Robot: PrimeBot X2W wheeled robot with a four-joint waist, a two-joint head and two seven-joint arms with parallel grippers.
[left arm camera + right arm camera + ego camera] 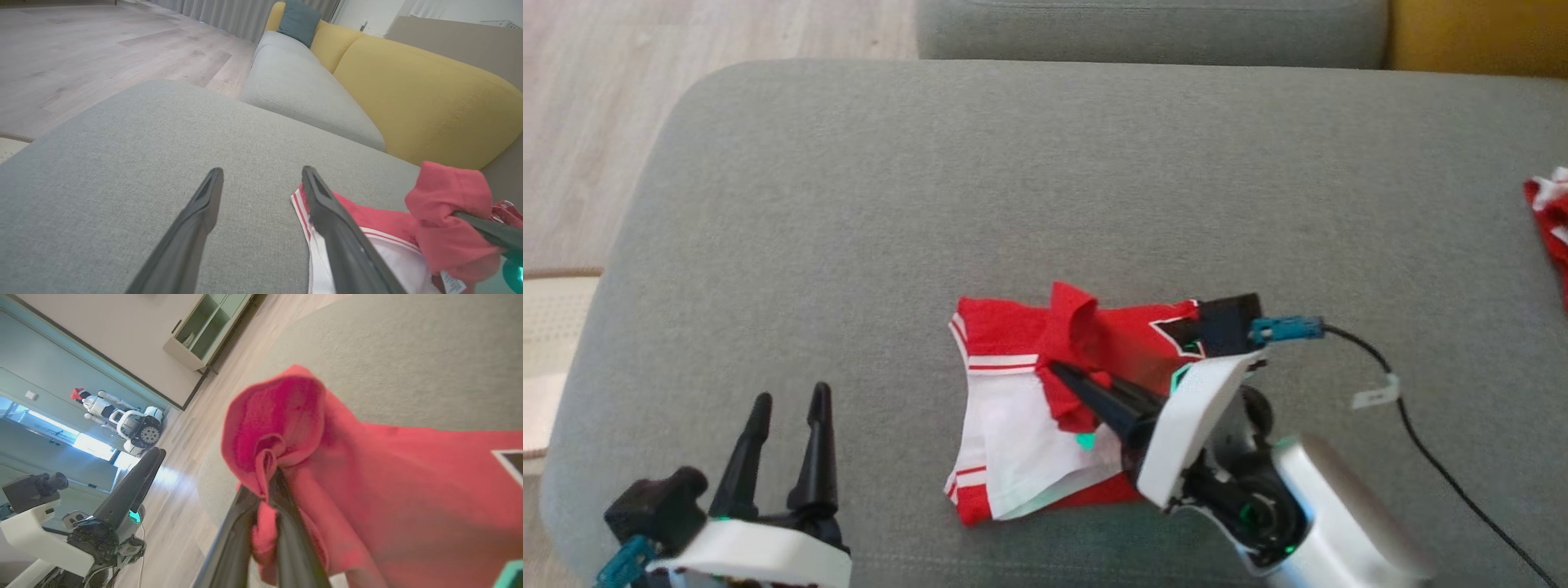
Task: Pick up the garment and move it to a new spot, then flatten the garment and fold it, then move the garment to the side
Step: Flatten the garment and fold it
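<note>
- garment (pixel 1013 433), red and white, lies partly folded on the grey sofa cushion (pixel 849 204), near its front edge.
- right gripper (pixel 1062 374) is clenched on a raised red fold at the garment's middle.
- left gripper (pixel 792 396) is released, fingers spread, over the cushion to the garment's left, apart from it.
- second red cloth (pixel 1547 220) lies at the cushion's far right.

Left gripper (pixel 792 392) spread wide, pointing up, right gripper (pixel 1058 373) pinched closed, angled leftward
</note>
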